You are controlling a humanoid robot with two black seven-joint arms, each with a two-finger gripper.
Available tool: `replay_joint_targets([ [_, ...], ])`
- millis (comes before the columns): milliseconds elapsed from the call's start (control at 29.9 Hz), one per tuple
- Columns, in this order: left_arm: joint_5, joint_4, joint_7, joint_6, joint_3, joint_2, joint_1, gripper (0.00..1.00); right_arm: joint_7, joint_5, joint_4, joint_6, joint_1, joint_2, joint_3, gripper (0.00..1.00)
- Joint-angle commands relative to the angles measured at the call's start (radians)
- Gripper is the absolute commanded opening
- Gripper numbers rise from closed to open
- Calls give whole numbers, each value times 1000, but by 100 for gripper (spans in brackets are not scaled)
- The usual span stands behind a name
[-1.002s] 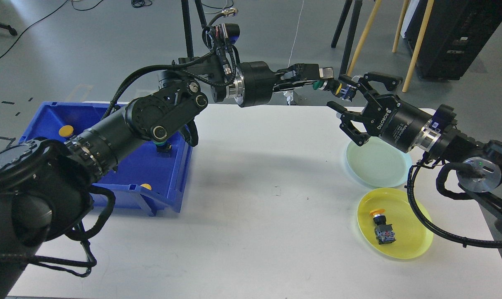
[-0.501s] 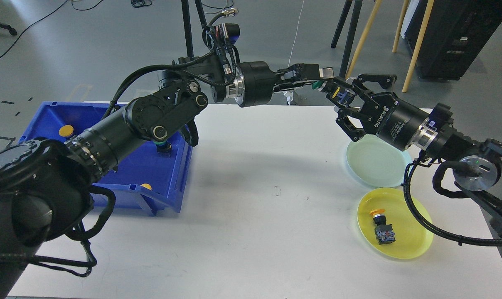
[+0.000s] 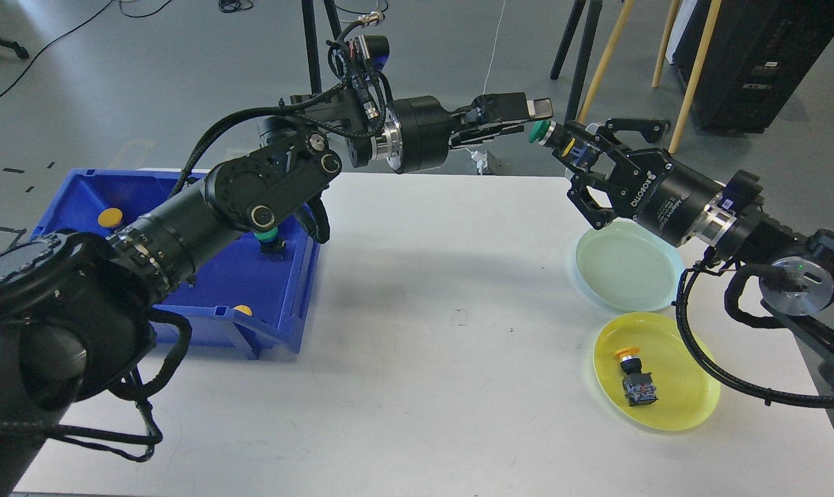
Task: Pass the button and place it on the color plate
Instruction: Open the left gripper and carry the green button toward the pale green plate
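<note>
A green-capped button (image 3: 544,131) is held in the air above the table's far edge. My right gripper (image 3: 574,153) is shut on its dark body, with the green cap pointing left. My left gripper (image 3: 526,117) is open and empty just left of and slightly above the cap, apart from it. A pale green plate (image 3: 624,270) lies on the table at the right, below my right gripper. A yellow plate (image 3: 672,404) lies in front of it and holds a yellow-capped button (image 3: 634,379).
A blue bin (image 3: 286,304) stands at the table's left with a green button (image 3: 272,241) and two yellow buttons (image 3: 110,217) in it. My left arm spans above the bin. Tripod legs and wooden poles stand behind the table.
The right gripper closed on the green button. The left gripper let go of it and is still close by; the button now rides with the right gripper.
</note>
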Motion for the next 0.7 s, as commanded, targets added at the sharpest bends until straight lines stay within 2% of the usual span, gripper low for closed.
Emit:
replay_joint_targets([
  [0, -22, 2, 1, 0, 0, 0, 2, 70, 0, -2, -94, -41, -29, -3, 27, 0],
  [100, -33, 2, 1, 0, 0, 0, 3, 71, 1, -54, -254, -117, -29, 9, 2, 0],
  [234, -38, 2, 1, 0, 0, 0, 3, 71, 17, -276, -412, -242, -26, 29, -15, 0],
  [468, -50, 25, 1, 0, 0, 0, 3, 71, 21, -684, -492, -447, -25, 116, -99, 0],
  [668, -71, 26, 1, 0, -2, 0, 3, 71, 20, -784, -585, -480, 26, 210, -212, 3],
])
